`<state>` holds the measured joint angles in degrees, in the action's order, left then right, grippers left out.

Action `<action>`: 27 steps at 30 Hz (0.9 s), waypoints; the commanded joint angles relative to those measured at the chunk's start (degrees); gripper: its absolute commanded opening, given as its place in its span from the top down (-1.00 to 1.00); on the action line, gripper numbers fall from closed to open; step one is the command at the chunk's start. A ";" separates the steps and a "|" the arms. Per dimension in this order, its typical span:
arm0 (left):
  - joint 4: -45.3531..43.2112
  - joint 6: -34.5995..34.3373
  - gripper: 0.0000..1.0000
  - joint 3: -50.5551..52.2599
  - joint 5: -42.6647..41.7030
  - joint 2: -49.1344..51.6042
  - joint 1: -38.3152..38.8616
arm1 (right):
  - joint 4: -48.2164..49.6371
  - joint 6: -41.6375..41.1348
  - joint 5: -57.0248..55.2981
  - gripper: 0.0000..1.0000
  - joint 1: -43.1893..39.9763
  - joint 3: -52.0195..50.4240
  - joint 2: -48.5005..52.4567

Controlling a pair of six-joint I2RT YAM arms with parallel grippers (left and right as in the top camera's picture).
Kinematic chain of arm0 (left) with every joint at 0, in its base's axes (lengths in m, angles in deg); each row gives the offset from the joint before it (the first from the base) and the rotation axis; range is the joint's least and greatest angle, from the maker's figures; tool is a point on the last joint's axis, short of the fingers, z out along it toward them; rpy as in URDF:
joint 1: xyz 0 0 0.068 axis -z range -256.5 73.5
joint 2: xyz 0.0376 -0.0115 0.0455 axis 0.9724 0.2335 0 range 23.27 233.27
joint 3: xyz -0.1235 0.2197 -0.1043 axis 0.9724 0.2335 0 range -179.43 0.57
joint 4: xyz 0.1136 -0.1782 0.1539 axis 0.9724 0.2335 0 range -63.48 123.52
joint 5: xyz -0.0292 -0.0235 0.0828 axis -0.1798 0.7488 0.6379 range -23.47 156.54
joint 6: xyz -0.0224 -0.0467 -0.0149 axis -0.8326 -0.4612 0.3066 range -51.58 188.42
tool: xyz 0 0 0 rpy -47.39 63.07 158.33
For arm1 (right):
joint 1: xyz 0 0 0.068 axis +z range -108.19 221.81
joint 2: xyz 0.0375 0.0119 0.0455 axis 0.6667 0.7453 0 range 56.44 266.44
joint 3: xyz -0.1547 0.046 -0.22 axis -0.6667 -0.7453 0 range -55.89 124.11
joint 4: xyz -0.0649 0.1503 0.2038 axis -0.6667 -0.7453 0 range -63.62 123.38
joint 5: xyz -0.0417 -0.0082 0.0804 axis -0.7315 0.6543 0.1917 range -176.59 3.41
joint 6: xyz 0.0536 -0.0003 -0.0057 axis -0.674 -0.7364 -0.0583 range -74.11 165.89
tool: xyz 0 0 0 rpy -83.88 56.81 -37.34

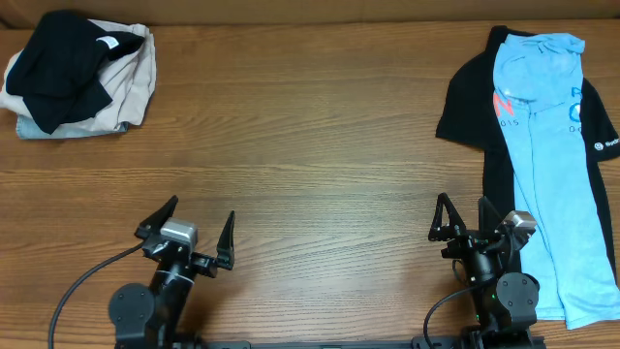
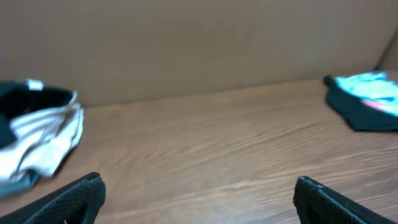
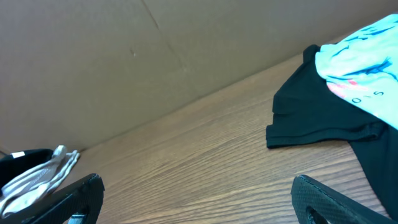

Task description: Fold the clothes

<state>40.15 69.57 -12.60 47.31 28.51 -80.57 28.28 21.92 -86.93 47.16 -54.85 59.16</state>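
Observation:
A plain black T-shirt (image 1: pixel 63 63) with a small white neck tag (image 1: pixel 109 43) lies crumpled on a pile at the far left corner; it also shows in the left wrist view (image 2: pixel 15 99). A light blue printed tee (image 1: pixel 547 145) lies stretched over a black shirt (image 1: pixel 470 107) with a white sleeve logo at the right side; the right wrist view shows both, the tee (image 3: pixel 360 56) and the black shirt (image 3: pixel 311 112). My left gripper (image 1: pixel 201 208) (image 2: pixel 199 196) and my right gripper (image 1: pixel 462 201) (image 3: pixel 199 199) are open and empty near the front edge.
A beige folded garment (image 1: pixel 136 82) and a pale blue folded one (image 1: pixel 34 128) lie under the black T-shirt. A brown cardboard wall (image 3: pixel 124 62) stands behind the wooden table (image 1: pixel 310 145). The right gripper sits next to the light blue tee's lower hem.

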 commanded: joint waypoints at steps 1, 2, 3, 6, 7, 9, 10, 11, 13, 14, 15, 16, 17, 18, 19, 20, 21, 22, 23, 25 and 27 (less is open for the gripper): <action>-1.68 -1.38 -1.00 4.07 6.64 -2.95 0.39 | 0.46 -0.07 -0.02 -1.00 0.26 -0.59 -0.46; -2.21 -1.38 -1.00 5.07 7.56 -3.48 0.39 | 0.46 -0.04 -0.02 -1.00 0.26 -0.59 -0.46; -2.69 -1.36 -1.00 5.92 7.85 -3.91 0.39 | 0.46 -0.04 -0.02 -1.00 0.26 -0.59 -0.46; -5.18 -1.33 -1.00 8.57 8.13 -5.05 0.35 | 0.46 -0.04 -0.02 -1.00 0.26 -0.59 -0.46; -6.36 -1.31 -1.00 9.94 8.33 -5.05 0.35 | 0.46 -0.04 -0.02 -1.00 0.26 -0.59 -0.46; -6.45 -1.36 -1.00 11.28 8.35 -5.05 0.35 | 0.46 -0.04 -0.02 -1.00 0.26 -0.59 -0.46; -6.86 -1.36 -0.99 11.43 8.50 -5.03 0.35 | 0.46 -0.04 -0.02 -1.00 0.26 -0.59 -0.46; -6.88 -1.36 -1.00 11.43 8.50 -5.03 0.37 | 0.46 -0.07 -0.02 -1.00 0.26 -0.59 -0.46; -6.97 -1.44 -1.00 11.43 7.96 -5.05 0.35 | 0.46 -0.07 -0.02 -1.00 0.26 -0.59 -0.46; -7.04 -1.42 -1.00 11.43 7.58 -5.05 0.35 | 0.46 -0.07 -0.02 -1.00 0.26 -0.59 -0.46; -7.08 -1.40 -1.00 11.43 7.63 -5.05 0.35 | 0.46 -0.07 -0.02 -1.00 0.26 -0.59 -0.46; -7.08 -1.38 -1.00 11.43 7.74 -5.05 0.26 | 0.46 -0.07 -0.02 -1.00 0.26 -0.59 -0.46; -7.08 -1.38 -1.00 11.43 7.78 -5.05 0.17 | 0.46 -0.04 -0.02 -1.00 0.26 -0.59 -0.46; -7.06 -1.38 -1.00 11.43 7.78 -5.05 0.13 | 0.46 -0.04 -0.02 -1.00 0.26 -0.59 -0.46; -7.06 -1.38 -0.99 11.43 7.78 -5.01 0.13 | 0.46 -0.04 -0.02 -1.00 0.26 -0.59 -0.46; -7.06 -1.38 -1.00 11.43 7.78 -4.98 0.13 | 0.46 -0.07 -0.02 -1.00 0.26 -0.59 -0.46; -7.06 -1.38 -1.00 11.43 7.78 -4.98 0.13 | 0.46 -0.07 -0.02 -1.00 0.26 -0.59 -0.46; -7.06 -1.38 -1.00 11.43 7.78 -4.98 0.13 | 0.46 -0.04 -0.02 -1.00 0.26 -0.59 -0.46; -7.06 -1.38 -1.00 11.43 7.78 -4.98 0.13 | 0.46 -0.07 -0.02 -1.00 0.26 -0.59 -0.46; -7.06 -1.38 -1.00 11.43 7.78 -4.98 0.13 | 0.46 -0.07 -0.02 -1.00 0.26 -0.59 -0.46; -7.06 -1.38 -1.00 11.43 7.78 -4.98 0.13 | 0.46 -0.04 -0.02 -1.00 0.26 -0.59 -0.46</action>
<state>33.48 68.72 -1.71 54.81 24.18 -80.60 28.28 21.92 -86.91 47.16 -54.85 59.16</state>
